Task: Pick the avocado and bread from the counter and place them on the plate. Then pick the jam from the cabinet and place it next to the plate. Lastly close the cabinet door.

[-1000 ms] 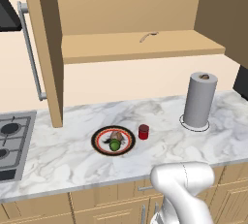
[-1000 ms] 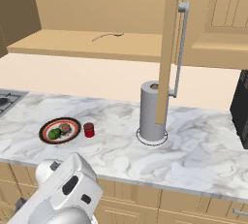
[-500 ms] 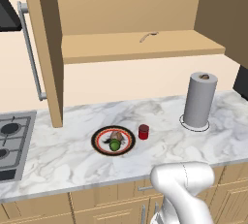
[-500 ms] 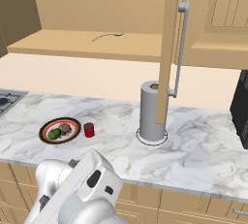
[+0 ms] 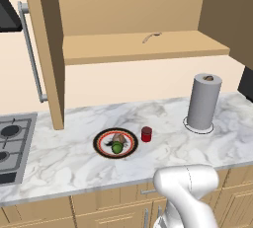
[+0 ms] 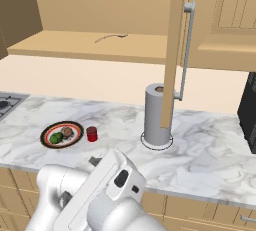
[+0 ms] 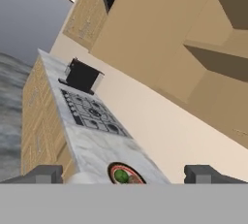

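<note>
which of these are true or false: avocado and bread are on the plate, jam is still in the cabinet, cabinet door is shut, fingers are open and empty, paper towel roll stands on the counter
1. The avocado and bread are on the plate. True.
2. The jam is in the cabinet. False: it stands on the counter beside the plate.
3. The cabinet door is shut. False: it is swung open.
4. The fingers are open and empty. True.
5. The paper towel roll stands upright on the counter. True.
</note>
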Controlling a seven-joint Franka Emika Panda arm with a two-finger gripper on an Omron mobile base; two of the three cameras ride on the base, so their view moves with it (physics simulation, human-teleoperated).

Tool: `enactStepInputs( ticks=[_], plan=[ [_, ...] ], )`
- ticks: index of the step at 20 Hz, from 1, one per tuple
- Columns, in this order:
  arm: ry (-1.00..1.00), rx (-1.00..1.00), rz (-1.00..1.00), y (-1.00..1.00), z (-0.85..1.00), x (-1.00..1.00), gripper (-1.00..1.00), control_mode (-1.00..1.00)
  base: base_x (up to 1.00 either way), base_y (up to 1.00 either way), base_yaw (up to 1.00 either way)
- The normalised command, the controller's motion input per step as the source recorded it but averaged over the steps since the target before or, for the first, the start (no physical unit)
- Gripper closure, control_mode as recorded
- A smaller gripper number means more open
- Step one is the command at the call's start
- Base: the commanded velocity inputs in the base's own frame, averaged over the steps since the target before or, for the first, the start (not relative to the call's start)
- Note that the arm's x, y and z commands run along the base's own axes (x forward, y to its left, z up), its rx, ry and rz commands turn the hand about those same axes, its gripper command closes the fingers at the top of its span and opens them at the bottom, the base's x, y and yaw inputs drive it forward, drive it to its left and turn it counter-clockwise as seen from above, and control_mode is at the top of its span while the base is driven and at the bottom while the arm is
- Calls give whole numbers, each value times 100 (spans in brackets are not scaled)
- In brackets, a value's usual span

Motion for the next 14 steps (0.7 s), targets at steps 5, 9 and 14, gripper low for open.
enactStepInputs(
  ticks=[5,9,14],
  plan=[
    [-4,5,0,-4,-13,40,-100,-100,0,0,0],
    [-6,9,1,-4,-24,39,-100,-100,0,0,0],
    [-4,9,3,-15,-26,12,-100,-100,0,0,0]
  ],
)
